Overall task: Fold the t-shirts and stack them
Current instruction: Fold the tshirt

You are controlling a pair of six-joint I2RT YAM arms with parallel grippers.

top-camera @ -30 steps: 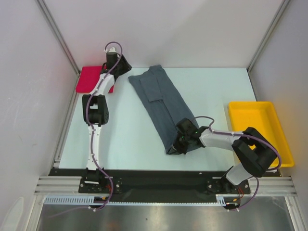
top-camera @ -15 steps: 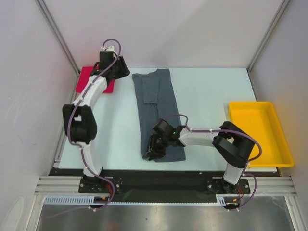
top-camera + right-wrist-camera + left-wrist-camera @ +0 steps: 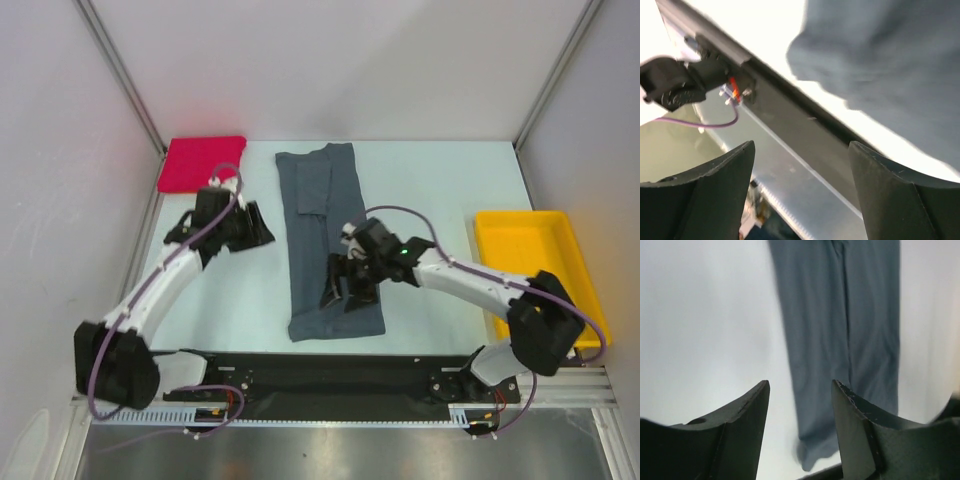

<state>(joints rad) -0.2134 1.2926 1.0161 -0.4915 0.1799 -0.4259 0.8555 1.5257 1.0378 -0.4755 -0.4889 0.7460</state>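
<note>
the right claw [image 3: 340,288] just released the grey shirt [image 3: 322,215] — it gapes wide, the left claw [image 3: 258,226] half open, both empty — we judge 1 crosswise fold next.

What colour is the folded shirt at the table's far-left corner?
Pinkish-red: the folded cloth shirt shows best in the top external view.

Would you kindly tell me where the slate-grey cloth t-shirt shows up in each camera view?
Top external: slate-grey cloth t-shirt, a long folded strip, centre.
Left wrist: the t-shirt fills the upper centre and right.
Right wrist: its end fills the upper right.
Shared landmark: white table, bright around the shirt in all three.
</note>
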